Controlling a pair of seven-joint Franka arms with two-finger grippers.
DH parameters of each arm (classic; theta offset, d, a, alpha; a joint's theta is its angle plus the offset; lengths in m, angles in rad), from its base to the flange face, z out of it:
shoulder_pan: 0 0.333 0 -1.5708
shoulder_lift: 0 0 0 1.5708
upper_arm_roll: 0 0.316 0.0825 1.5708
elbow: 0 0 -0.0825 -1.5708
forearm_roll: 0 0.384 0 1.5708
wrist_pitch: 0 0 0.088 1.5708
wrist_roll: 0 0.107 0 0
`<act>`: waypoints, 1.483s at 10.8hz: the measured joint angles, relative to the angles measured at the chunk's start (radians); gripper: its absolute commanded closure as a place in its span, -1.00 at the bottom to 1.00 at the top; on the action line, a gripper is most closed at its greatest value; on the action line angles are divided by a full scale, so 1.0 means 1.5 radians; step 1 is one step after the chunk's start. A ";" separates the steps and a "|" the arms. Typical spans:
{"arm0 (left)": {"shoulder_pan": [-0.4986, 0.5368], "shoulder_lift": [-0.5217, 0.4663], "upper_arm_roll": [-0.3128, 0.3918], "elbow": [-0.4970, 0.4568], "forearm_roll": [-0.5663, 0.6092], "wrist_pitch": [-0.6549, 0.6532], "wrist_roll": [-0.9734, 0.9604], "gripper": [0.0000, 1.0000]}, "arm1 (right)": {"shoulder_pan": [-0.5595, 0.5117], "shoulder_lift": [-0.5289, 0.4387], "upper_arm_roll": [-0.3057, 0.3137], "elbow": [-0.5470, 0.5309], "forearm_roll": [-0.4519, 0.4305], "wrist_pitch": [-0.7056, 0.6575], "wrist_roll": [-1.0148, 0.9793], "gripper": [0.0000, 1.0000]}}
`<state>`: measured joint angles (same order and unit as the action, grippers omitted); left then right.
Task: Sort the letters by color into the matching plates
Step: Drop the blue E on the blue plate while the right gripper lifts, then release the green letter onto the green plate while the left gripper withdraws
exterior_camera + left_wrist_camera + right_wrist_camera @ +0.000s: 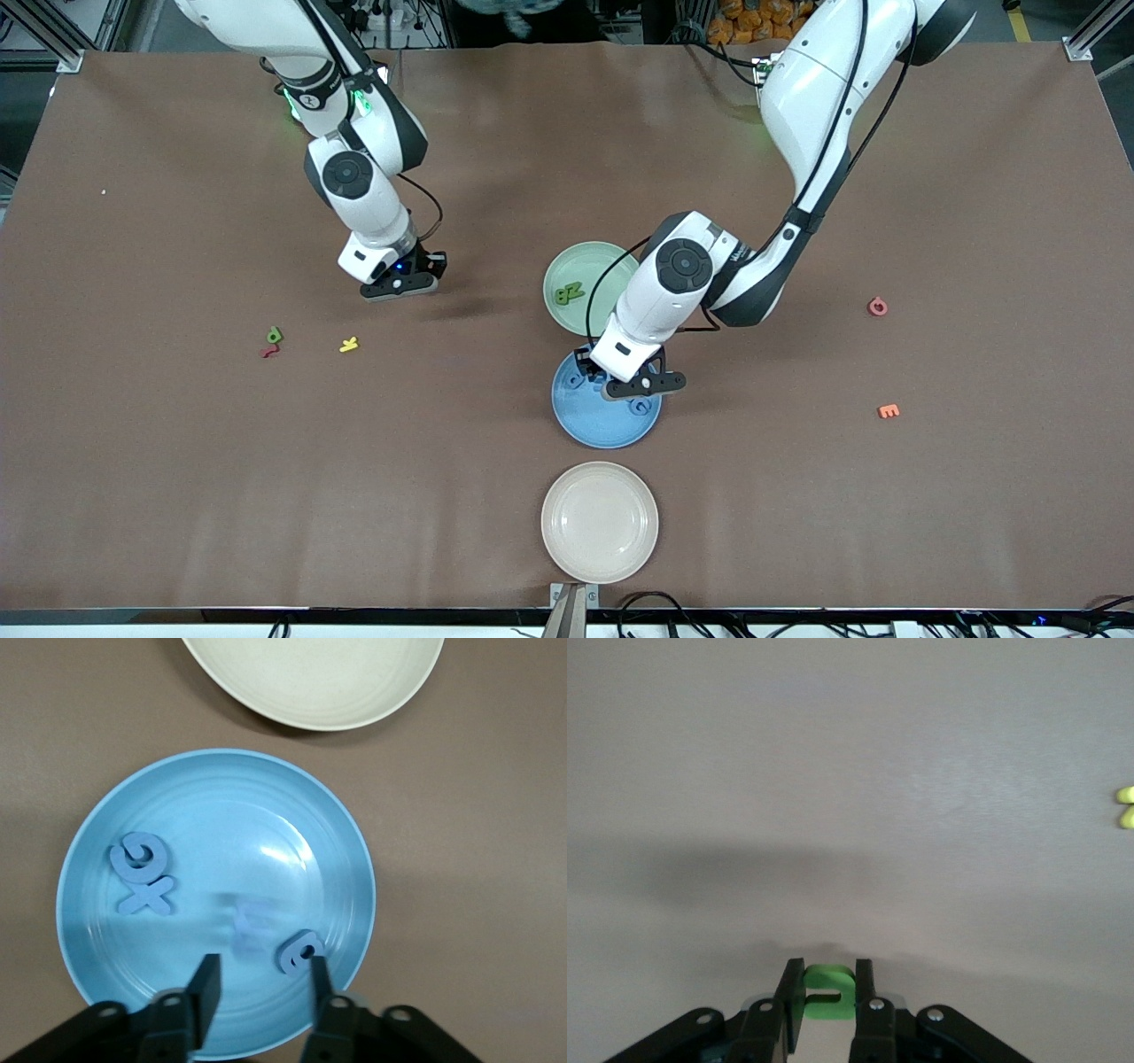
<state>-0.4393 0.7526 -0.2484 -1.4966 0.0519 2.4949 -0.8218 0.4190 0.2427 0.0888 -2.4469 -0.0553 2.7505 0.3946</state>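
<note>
Three round plates sit in a line down the middle of a brown table (177, 496): a mint green plate (580, 266) farthest from the front camera, a blue plate (595, 425) next, and a cream plate (600, 521) nearest.

The left gripper (259, 988) hangs low over the blue plate, toward its rim at about 1 o'clock in the front view. Its jaws stand narrowly apart with nothing between them. A blurred blue letter (248, 926) lies in the plate just under them, seemingly just let go so that it joins its colour. Three more blue letters rest there: a curled one (140, 857) touching an X (147, 896), and another (299, 951) beside one jaw tip.

The right gripper (826, 992) hangs above bare table toward the right arm's end, its jaws pinching a green letter (827, 992) by its edges, probably to carry it to the mint plate. That plate holds two green letters (567, 291) at about 9 o'clock.

One more green letter (275, 335) lies on the table touching a red one (269, 351), with a yellow letter (349, 345) near them. Toward the left arm's end lie a red ring-shaped letter (877, 307) and an orange E (888, 410), strays with no matching plate.
</note>
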 measured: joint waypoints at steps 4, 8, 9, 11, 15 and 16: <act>0.008 -0.001 0.008 0.011 0.000 0.001 0.002 -1.00 | 0.060 0.032 0.001 0.055 0.000 -0.001 0.111 1.00; 0.034 -0.043 0.038 0.025 0.000 -0.116 0.117 -1.00 | 0.092 0.060 0.015 0.155 0.001 -0.088 0.204 1.00; 0.051 -0.065 0.039 0.025 0.000 -0.158 0.149 -1.00 | 0.103 0.067 0.017 0.178 0.001 -0.098 0.229 1.00; 0.098 -0.113 0.041 0.021 0.000 -0.233 0.199 -1.00 | 0.127 0.090 0.018 0.225 0.002 -0.118 0.276 1.00; 0.205 -0.241 0.041 -0.103 0.000 -0.257 0.310 -1.00 | 0.179 0.153 0.019 0.316 0.003 -0.131 0.386 1.00; 0.236 -0.284 0.041 -0.152 0.000 -0.258 0.343 -1.00 | 0.189 0.169 0.019 0.335 0.004 -0.131 0.408 1.00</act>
<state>-0.0854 0.3263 -0.1873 -1.7247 0.0521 2.1083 -0.3068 0.7029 0.4960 0.1175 -1.9441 -0.0499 2.5545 1.0064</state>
